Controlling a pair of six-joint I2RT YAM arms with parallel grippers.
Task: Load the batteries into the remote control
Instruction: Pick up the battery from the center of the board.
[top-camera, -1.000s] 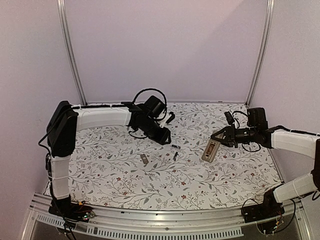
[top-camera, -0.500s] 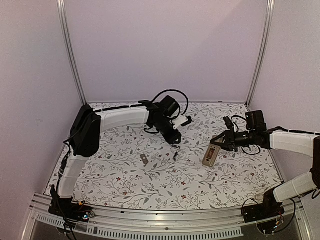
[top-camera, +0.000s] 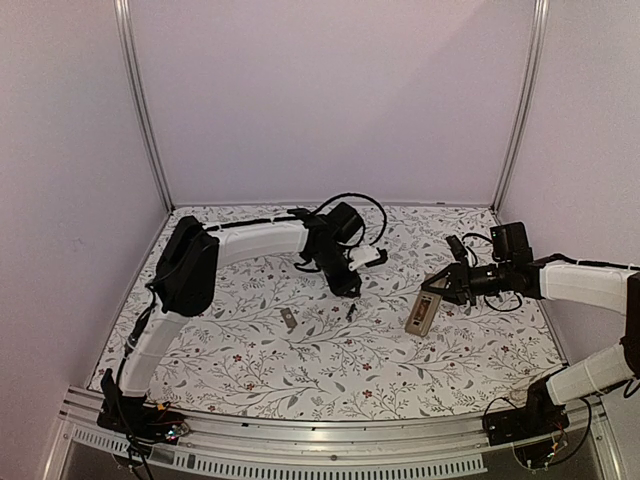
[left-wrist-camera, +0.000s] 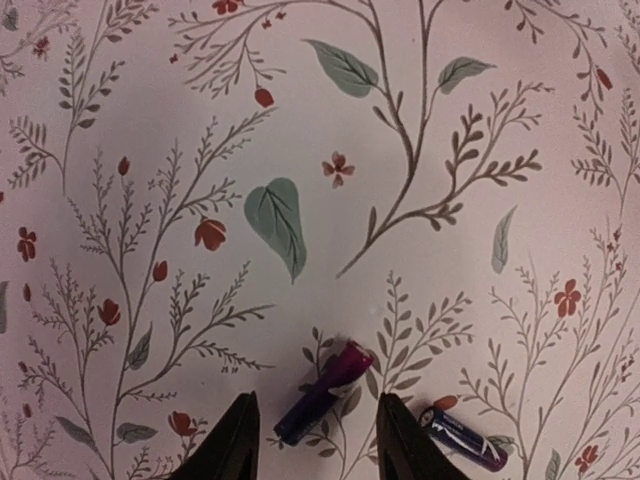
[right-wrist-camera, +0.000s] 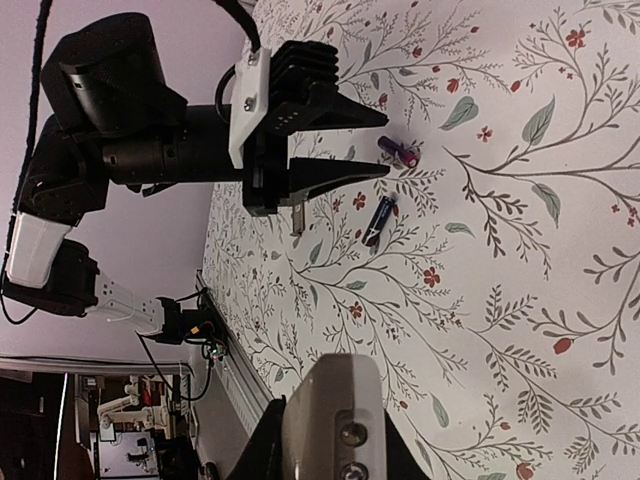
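We count 2 arms, 2 batteries, 1 remote control and 1 small flat grey cover piece (top-camera: 289, 319) on the floral table cover (top-camera: 250, 370).

The left gripper (top-camera: 346, 288) hangs low over the middle of the table with its jaws open and its fingers (left-wrist-camera: 238, 440) pointing down. In the left wrist view the first of the batteries (left-wrist-camera: 325, 392), purple-ended, lies flat on the cloth between the 2 fingertips. A sliver of cloth shows on each side of it, so nothing is gripped. The second battery (left-wrist-camera: 462, 438), dark blue, lies just beside the first, outside the jaws. From above it shows just on the near side of the gripper. The cover piece sits to the left of the batteries, near them but apart.

Well to the right, the right gripper (top-camera: 443, 284) is closed on the far end of the remote control (top-camera: 423, 312), which slants down toward the near side. We cannot tell whether its low end touches the table.
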